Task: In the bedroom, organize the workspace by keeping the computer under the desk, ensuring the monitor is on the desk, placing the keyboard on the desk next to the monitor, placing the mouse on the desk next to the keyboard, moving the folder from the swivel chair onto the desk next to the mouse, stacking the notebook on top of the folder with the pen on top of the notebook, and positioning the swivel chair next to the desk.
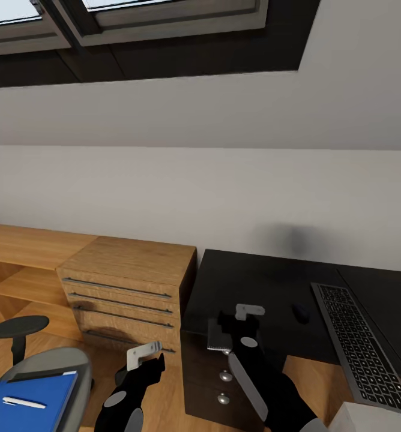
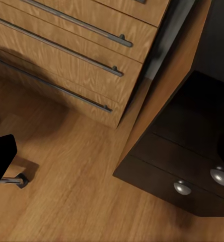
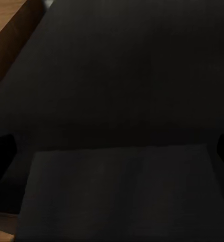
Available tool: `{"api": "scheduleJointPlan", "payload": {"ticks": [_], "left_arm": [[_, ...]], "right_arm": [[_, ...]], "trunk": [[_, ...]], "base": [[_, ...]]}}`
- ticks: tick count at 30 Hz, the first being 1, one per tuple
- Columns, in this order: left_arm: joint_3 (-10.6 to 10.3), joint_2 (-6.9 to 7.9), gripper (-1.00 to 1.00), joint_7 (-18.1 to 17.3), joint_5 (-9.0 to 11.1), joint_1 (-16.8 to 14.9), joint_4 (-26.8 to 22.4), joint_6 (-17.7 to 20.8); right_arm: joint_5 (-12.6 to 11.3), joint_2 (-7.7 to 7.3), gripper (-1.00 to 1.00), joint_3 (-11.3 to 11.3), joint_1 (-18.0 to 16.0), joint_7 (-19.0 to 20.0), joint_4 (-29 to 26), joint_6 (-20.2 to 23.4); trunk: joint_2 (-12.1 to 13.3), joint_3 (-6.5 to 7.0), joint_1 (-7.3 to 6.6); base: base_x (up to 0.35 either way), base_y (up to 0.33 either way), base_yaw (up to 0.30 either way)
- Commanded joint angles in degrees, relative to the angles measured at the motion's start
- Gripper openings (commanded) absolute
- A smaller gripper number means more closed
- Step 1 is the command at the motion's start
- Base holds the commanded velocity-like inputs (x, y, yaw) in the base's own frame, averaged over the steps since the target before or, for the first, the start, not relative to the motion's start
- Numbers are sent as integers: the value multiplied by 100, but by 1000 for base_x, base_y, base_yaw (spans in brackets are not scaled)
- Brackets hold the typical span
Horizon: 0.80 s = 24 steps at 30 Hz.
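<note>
at your far left the chair (image 1: 41, 366) sits low in the head view, its grey seat carrying the blue folder (image 1: 29, 399) with the white pen (image 1: 23, 402) lying on top of it; a thin dark edge shows at the folder's back edge, but you cannot tell what it is. the chair's round armrest (image 1: 19, 327) stands just behind the seat. your left gripper (image 1: 145, 360) hangs in the air just right of the chair, above the floor (image 2: 81, 201) and in front of the wooden drawers (image 1: 125, 288); how far its fingers are parted cannot be told, and nothing shows in it. your left wrist view looks down on the drawers' lower fronts, the wooden floor and the desk's dark drawers with round knobs (image 2: 182, 187). next comes the black desk (image 1: 248, 282). your right gripper (image 1: 239, 327) is over the desk's front left corner, open above a dark, flat notebook (image 1: 220, 335) whose pale page edge hangs over the desk's front edge; your right wrist view shows that notebook's dark cover (image 3: 122, 194) with the desk top beyond it. the mouse (image 1: 301, 312) lies on the desk just left of the keyboard (image 1: 359, 345), which runs along the desk toward its front right corner.
</note>
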Motion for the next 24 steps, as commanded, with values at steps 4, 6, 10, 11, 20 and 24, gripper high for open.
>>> {"api": "scheduleJointPlan", "payload": {"ticks": [4,6,10,11,20,24], "left_arm": [[-12,1,100,54,56,-4,23,9],[-14,1,100,54,54,-4,38,8],[-17,1,100,59,49,-3,59,3],[-18,0,100,71,42,-4,90,-6],[-23,0,100,78,39,-4,110,-10],[-42,-5,100,77,38,-4,155,-10]], "right_arm": [[-33,16,100,82,16,-59,-33,-141],[-34,19,100,87,17,-60,-35,-212],[-40,23,100,93,19,-64,-32,-338],[-41,10,100,89,19,-65,-32,-368],[-34,7,100,88,19,-65,-32,-377],[-32,-3,100,85,19,-65,-27,-433]], "trunk": [[-4,-7,0],[-4,-7,0],[-4,-7,0],[-4,-7,0],[-4,-7,0],[-4,-7,0]], "base": [[0,0,0],[0,0,0],[0,0,0],[-177,157,0],[-236,198,0],[-287,166,0]]}}
